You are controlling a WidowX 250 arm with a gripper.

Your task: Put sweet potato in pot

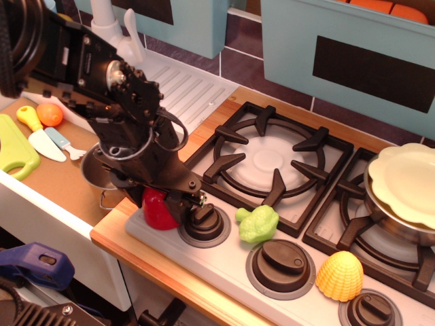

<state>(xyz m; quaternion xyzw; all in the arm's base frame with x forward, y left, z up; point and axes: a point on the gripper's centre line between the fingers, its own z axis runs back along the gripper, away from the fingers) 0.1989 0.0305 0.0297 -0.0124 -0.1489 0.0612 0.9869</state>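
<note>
My claw [166, 204] straddles upright sweet potato [160, 209], grip state unclear; pot [95, 178] left, stove knob [204, 221] right.

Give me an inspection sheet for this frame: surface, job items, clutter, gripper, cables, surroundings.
Surface: white toy stove top with black burner grates and knobs, on a wooden counter edge.
Job's things: glossy dark-red sweet potato at the stove's front-left corner; shiny steel pot left of it in the sink area, mostly hidden by the arm.
Clutter: green lumpy vegetable, yellow ridged corn dome, pale yellow scalloped plate on a pan.
Gripper: black gripper down over the sweet potato; jaw state unclear.
Cables: black cable loop on the arm.
Surroundings: teal cabinets, orange toy, toy knife.
</note>
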